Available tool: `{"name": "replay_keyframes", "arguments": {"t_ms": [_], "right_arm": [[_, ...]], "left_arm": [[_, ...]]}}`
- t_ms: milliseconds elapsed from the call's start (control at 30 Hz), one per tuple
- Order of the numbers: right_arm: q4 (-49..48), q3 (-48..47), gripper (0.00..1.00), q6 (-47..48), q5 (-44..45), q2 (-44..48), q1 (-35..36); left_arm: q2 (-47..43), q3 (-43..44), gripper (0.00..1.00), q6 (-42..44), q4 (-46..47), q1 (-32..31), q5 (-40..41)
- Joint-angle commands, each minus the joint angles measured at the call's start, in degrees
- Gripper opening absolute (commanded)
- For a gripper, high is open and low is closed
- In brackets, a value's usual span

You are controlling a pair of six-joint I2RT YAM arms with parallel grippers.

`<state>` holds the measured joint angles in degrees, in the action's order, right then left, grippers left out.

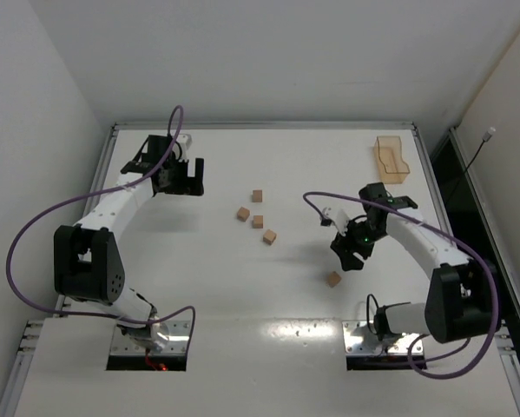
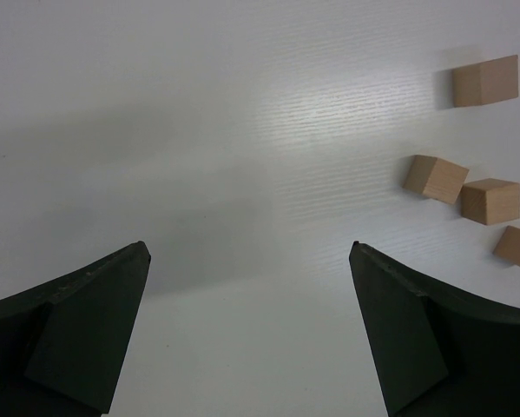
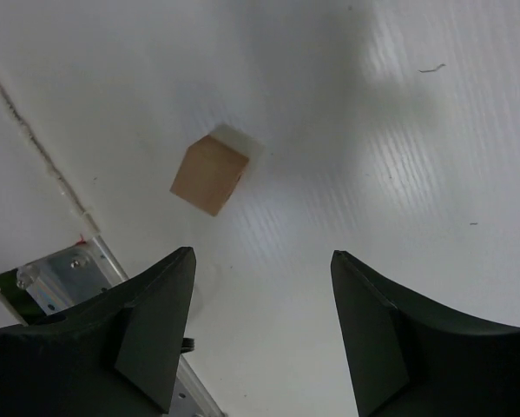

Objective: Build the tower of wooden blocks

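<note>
Reaching for the first pick, I have the right gripper (image 3: 261, 257) spread wide with nothing between its jaws; a lone wood block (image 3: 209, 175) lies just ahead and left of them. Next I'd need to shift over it, square to its faces, and descend. The left gripper (image 2: 249, 248) is likewise apart, four wood blocks (image 2: 436, 178) off to its right. No tower stands yet. The tray (image 1: 391, 161) beyond the right gripper looks empty.
</note>
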<state>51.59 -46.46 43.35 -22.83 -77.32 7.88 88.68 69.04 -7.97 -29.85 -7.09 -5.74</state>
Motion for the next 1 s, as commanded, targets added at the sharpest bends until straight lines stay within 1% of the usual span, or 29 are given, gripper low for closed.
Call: {"name": "replay_keyframes", "arguments": {"t_ms": [0, 200, 367, 567, 733, 967], "right_arm": [[2.81, 0.58, 0.61, 5.43, -3.53, 3.75, 2.31], [4.31, 1.11, 0.62, 6.66, -1.7, 3.75, 6.62], [7.02, -1.53, 0.62, 7.27, 0.59, -3.0, 11.97], [7.64, -1.0, 0.62, 7.8, 1.12, -3.01, 14.36], [7.04, -1.0, 0.62, 7.8, 2.43, -6.96, 15.41], [2.99, -2.15, 0.62, 2.62, 6.48, -11.36, 17.96]], "left_arm": [[-1.23, 0.4, 1.0, -0.03, 1.63, -0.38, 0.2], [-0.71, 0.4, 1.0, -0.03, 1.63, -0.38, 0.73], [-0.18, 0.4, 1.0, 0.49, 1.63, -0.38, 1.25], [-0.18, 0.4, 1.0, 0.5, 1.63, -0.38, 1.26], [0.44, 0.93, 1.0, 0.5, 1.63, -0.38, 1.26], [0.96, 1.45, 1.0, 0.5, 1.63, -0.38, 1.78]]}}
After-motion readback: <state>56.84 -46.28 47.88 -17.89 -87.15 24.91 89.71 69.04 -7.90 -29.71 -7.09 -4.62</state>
